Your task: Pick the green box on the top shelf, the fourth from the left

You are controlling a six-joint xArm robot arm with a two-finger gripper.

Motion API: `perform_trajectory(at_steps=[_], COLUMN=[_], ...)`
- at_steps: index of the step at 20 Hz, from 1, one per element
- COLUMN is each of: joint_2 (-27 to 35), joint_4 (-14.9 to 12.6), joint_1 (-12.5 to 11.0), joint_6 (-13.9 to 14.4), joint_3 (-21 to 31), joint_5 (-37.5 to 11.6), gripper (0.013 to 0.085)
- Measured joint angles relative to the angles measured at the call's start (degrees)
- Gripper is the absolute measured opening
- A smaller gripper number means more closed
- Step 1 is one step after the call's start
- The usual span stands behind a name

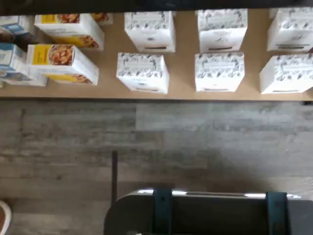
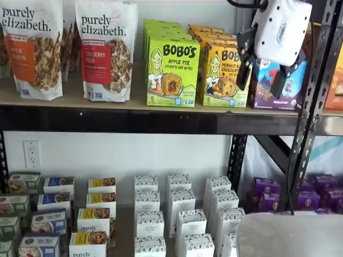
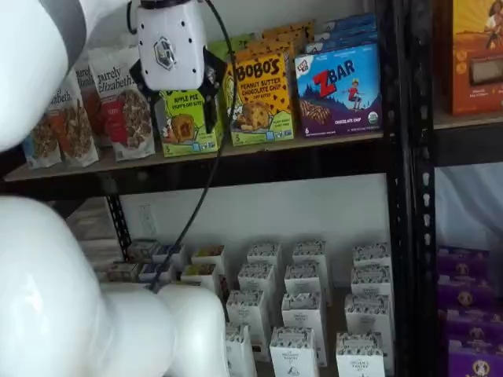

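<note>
Step in hand looks like the approach: nothing gripped yet, arm up at top shelf (image 2: pixel 107 120) level. Going L to R along that shelf in a shelf view: 2 granola bags (image 2: pixel 106 51) marked "purely elizabeth.", then the green box (image 2: pixel 172 72), front one of a row, reading "BOBO'S APPLE PIE STUFF'D OAT BITES" w/ a cartoon girl and a filled bite pictured. It stands upright near the front edge, touching or just beside the orange-yellow box (image 2: pixel 225 75), "BOBO'S PEANUT BUTTER CHOCOLATE CHIP". Next comes the blue box (image 3: pixel 339 90), "ZBAR CHOCOLATE CHIP". The tool (image 2: pixel 261 68) hangs in front of the shelves, white body w/ 2 black fingers (image 2: pixel 244 59) spread wide and a plain gap between them, empty; in that view it sits over the blue box, right of the target, while in a shelf view (image 3: pixel 177 86) its body overlaps the green box's top. So depth and alignment are hard to judge. Next move prob. needs the fingers centred on the green box, 1 on each side, w/o nudging the orange-yellow neighbour, then a push in and close. Wrist view shows only small boxes (image 1: pixel 143 72) on the lower level.
</note>
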Motion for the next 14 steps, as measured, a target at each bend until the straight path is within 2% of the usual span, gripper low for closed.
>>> perform_trajectory(at_steps=[6,8,11,14], joint_2=[-0.1,0.3,1.2,2.3], joint_4=[-3.3,-5.3,-5.8,-5.4], joint_1=[5.8,8.2,9.1,9.0], joint_6=[4.5,6.3,7.1,7.1], joint_3=[0.8,0.7,0.3,-0.3], joint_5=[-3.4,-4.5,-5.9,-7.0], gripper=[0.085,0.085,0.085,0.085])
